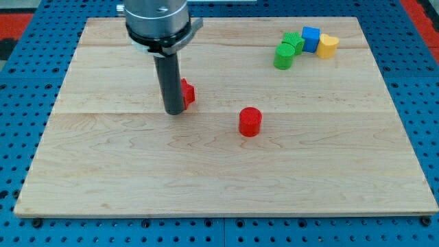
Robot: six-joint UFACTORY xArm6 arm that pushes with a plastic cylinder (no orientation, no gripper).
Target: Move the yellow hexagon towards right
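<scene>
Near the table's [103,178] middle-left, our tip [174,112] rests touching a red block [186,92] of unclear shape, at its nine o'clock side. With no jaws, our end effector is a bare dark rod, neither spread nor pinching. We judge the approach not yet begun: the yellow plastic block [328,46], looking more rounded than hexagonal, sits well apart at two o'clock, touching a blue cube [311,38] beside two green blocks [288,51]. Next we must reach its nine o'clock side, crowded by those neighbours.
</scene>
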